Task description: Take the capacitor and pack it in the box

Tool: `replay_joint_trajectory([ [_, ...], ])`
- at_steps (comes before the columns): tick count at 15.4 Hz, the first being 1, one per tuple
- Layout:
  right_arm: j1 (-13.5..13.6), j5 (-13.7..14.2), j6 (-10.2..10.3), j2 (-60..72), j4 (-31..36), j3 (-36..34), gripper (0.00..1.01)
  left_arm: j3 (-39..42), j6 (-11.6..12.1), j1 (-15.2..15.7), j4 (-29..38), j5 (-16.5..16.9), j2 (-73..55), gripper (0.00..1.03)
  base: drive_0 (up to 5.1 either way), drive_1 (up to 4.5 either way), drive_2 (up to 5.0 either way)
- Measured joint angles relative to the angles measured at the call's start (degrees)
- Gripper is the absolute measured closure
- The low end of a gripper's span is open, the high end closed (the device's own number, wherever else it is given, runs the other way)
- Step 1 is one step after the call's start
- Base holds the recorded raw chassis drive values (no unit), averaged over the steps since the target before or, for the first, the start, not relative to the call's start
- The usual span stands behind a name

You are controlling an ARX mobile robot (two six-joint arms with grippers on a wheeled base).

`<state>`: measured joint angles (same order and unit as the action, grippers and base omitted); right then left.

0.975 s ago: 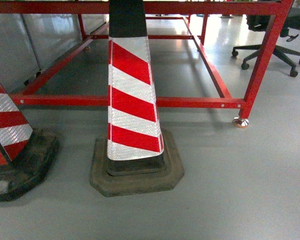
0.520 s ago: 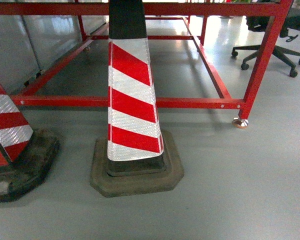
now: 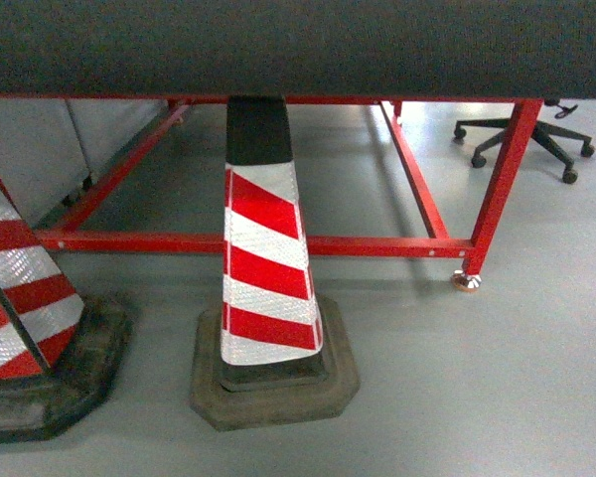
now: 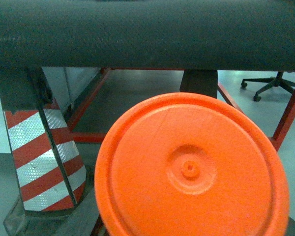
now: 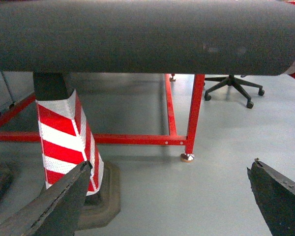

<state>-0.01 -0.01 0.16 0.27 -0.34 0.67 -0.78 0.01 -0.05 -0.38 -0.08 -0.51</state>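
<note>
While right gripper [image 5: 169, 206] gapes wide, empty, beside striped cone [image 3: 268, 263] (red frame [image 3: 258, 242] behind), left gripper holds a round orange object.

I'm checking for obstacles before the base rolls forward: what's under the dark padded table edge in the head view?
Under the dark padded table edge: a red-and-white striped traffic cone on its black rubber base, red metal frame rails, grey floor, and a black office chair behind. The tabletop itself is hidden.

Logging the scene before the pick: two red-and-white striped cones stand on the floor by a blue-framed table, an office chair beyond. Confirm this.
Wrong on one point: the table frame is red, not blue, as the head view shows. The middle cone, the left cone and the office chair are as stated.
</note>
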Motion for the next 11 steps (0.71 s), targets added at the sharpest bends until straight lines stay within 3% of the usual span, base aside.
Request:
replay_joint_trajectory([
  [11,0.0,0.0,0.0,0.0,0.0,0.0,0.03,0.0,0.0,0.0,0.0,0.1,0.0,0.59,0.0,0.0,0.0],
])
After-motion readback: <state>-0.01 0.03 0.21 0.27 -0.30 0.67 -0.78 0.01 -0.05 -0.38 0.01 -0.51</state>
